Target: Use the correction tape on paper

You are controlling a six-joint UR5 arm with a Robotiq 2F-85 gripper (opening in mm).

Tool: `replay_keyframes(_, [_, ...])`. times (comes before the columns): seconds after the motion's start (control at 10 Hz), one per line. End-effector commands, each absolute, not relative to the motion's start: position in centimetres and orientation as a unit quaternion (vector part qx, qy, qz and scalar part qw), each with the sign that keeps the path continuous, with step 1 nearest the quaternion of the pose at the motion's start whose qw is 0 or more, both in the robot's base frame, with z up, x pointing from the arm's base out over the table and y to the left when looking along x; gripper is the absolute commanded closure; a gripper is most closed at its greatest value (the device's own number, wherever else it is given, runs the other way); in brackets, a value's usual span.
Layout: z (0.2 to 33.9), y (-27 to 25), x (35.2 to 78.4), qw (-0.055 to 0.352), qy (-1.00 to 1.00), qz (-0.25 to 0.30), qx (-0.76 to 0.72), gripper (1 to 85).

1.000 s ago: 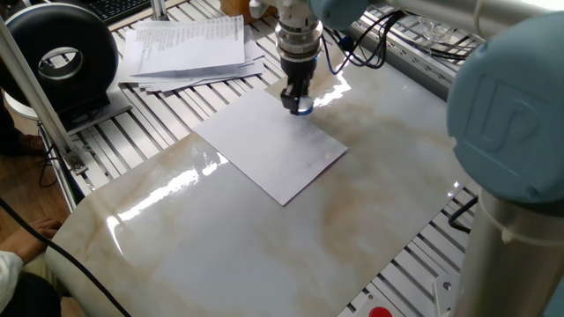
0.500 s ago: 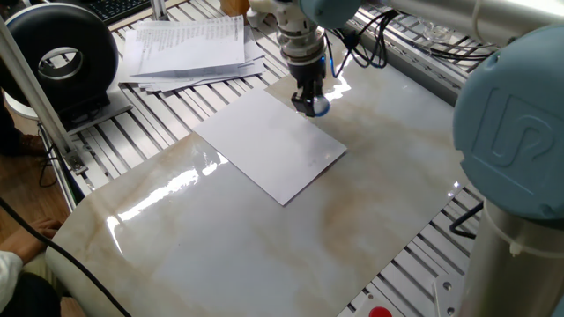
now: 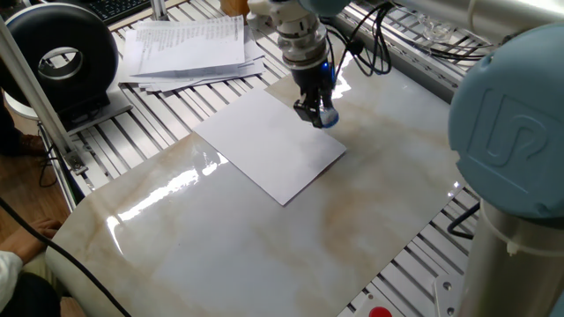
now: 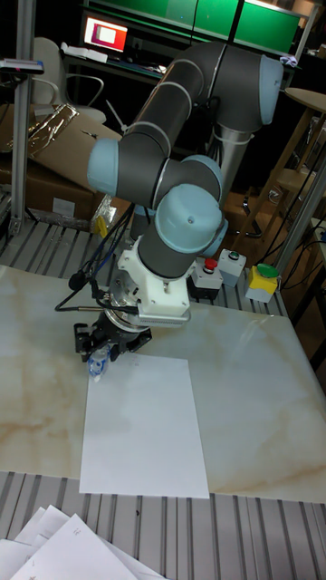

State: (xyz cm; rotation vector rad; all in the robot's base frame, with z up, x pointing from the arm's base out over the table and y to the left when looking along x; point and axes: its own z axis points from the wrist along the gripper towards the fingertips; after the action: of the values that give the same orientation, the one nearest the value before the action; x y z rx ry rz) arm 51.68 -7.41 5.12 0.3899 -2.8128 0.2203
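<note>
The paper (image 3: pixel 264 145) is a blank white sheet lying flat on the marble tabletop; the tall fixed view shows the paper (image 4: pixel 145 426) in front of the arm. My gripper (image 3: pixel 315 107) points down over the sheet's far right edge and is shut on the correction tape (image 3: pixel 326 117), a small blue and clear dispenser. Its tip is at or just above the paper's edge; I cannot tell whether it touches. In the tall fixed view my gripper (image 4: pixel 101 349) holds the correction tape (image 4: pixel 96 365) at the sheet's top left corner.
A stack of printed papers (image 3: pixel 189 48) lies at the back left, beside a black round device (image 3: pixel 57 62). Cables (image 3: pixel 370 44) hang behind the gripper. The tabletop (image 3: pixel 220 255) ends at slotted rails. Button boxes (image 4: pixel 231 263) stand at the front right.
My gripper has slid with the correction tape along the paper's far edge, to the right and slightly nearer the camera. The paper has stayed in place.
</note>
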Motion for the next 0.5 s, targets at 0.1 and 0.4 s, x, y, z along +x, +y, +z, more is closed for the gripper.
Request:
replay_keyframes(0.1, [5.6, -7.0, 49.4, 0.175, -0.972, 0.095, 0.124, 84.0])
replay_keyframes(0.4, [5.3, -8.1, 48.4, 0.189, -0.965, 0.143, 0.11, 84.0])
